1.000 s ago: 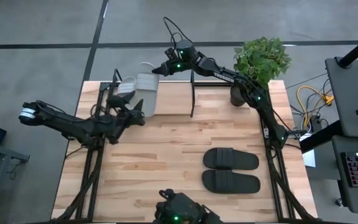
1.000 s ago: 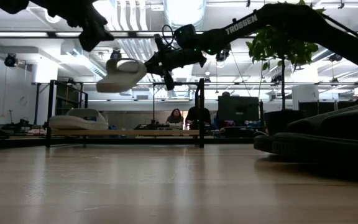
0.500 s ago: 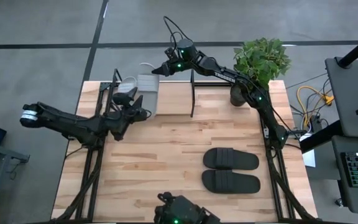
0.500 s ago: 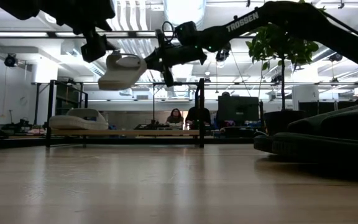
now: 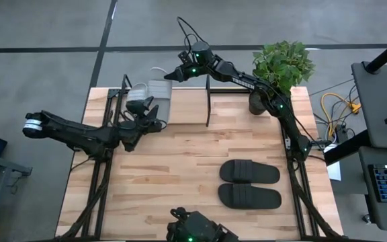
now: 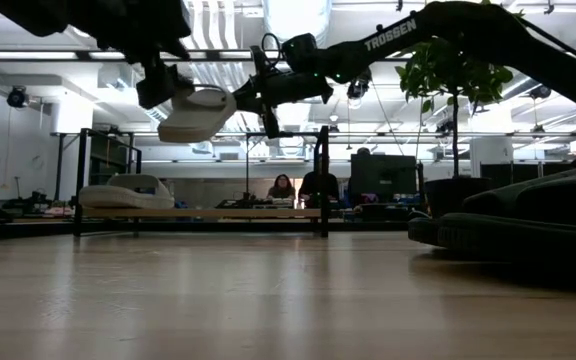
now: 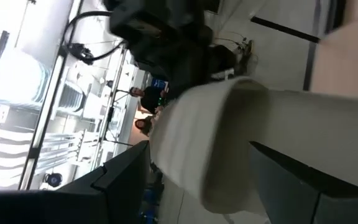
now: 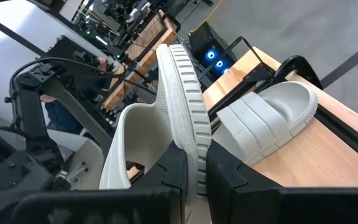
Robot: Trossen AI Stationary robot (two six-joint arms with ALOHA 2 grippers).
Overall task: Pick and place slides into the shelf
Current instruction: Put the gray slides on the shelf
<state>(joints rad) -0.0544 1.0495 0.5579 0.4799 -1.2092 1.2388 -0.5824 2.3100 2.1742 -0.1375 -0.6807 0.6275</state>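
- Left gripper (image 5: pixel 148 113), jaws wide apart, is close beside the raised grey-white slide (image 5: pixel 158 98) without clamping it
- Right gripper (image 5: pixel 168 76) is pinched tight on that slide's edge, above the shelf (image 5: pixel 207 101)
- Black slides (image 5: pixel 249 183) lie on the table (image 5: pixel 180 175)

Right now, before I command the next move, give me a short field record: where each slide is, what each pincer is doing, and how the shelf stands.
held slide: light grey slide, in the air above the shelf
right pincer: shut on its sole edge
left pincer: open, close beside the held slide
shelved slide: second grey slide, lying on the shelf board
black slides: side by side on the table, untouched
shelf: far table edge, room left on the board
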